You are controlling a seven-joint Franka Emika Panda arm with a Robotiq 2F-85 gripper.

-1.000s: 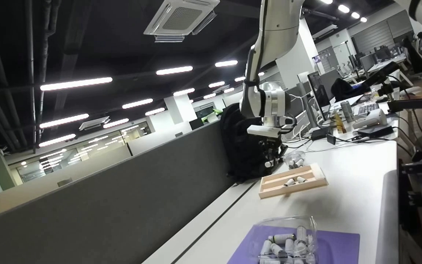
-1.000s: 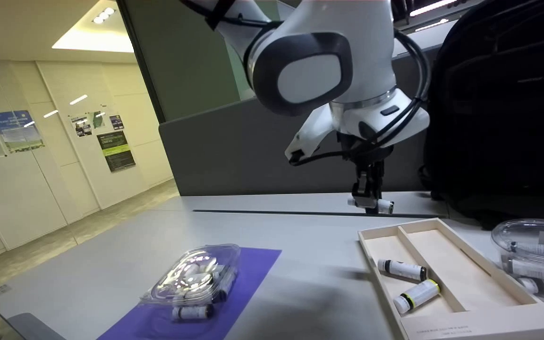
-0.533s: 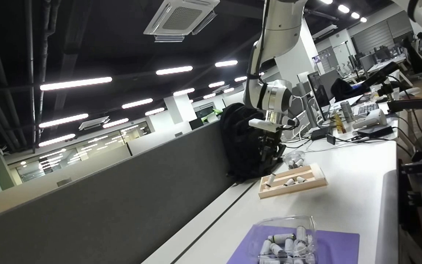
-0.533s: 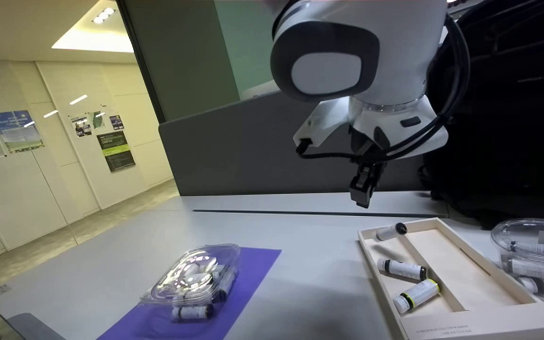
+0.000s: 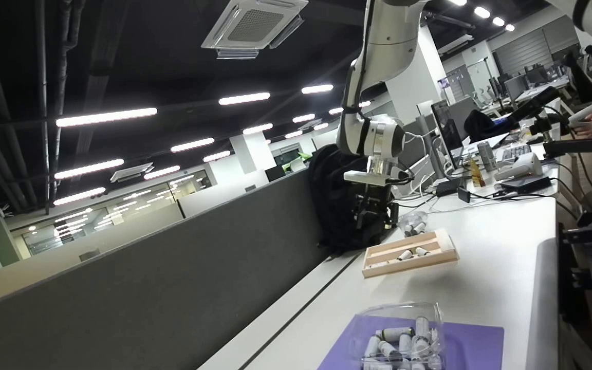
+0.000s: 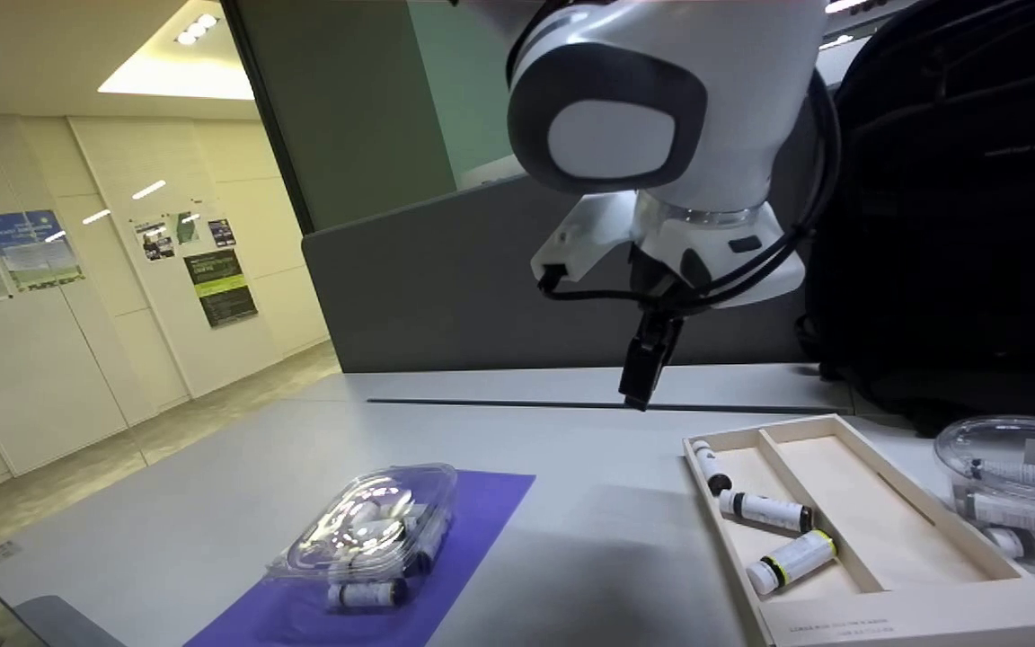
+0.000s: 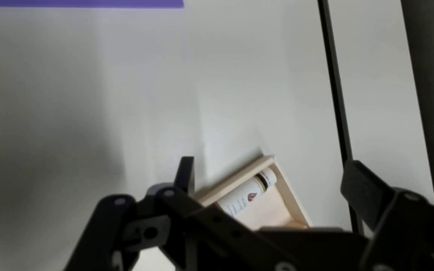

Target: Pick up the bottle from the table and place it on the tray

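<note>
A small white-labelled bottle [image 6: 711, 467] with a dark band lies in the narrow compartment of the pale wooden tray [image 6: 931, 615], along its outer wall near the back corner. In the wrist view that bottle [image 7: 245, 197] rests against the tray wall, its lower end hidden behind a finger. My gripper [image 7: 269, 171] stands wide open, nothing between its fingertips. It hangs in the air above the white table [image 6: 571, 467], apart from the bottle; in an exterior view the gripper [image 6: 639, 395] is up and to one side of the tray's back corner.
Two more bottles, a white one [image 6: 766, 512] and a yellow-banded one [image 6: 793, 562], lie in the same compartment. A clear tub [image 6: 1016, 485] of bottles stands beside the tray. Another clear container [image 6: 383, 521] sits on a purple sheet [image 6: 499, 494]. Behind are a partition [image 6: 482, 288] and black backpack [image 6: 958, 225].
My gripper held the bottle, then let it go; it dropped into the tray, tilted, and now lies flat. The jaws have opened wide and moved away from the tray. A hand appears at the far edge.
</note>
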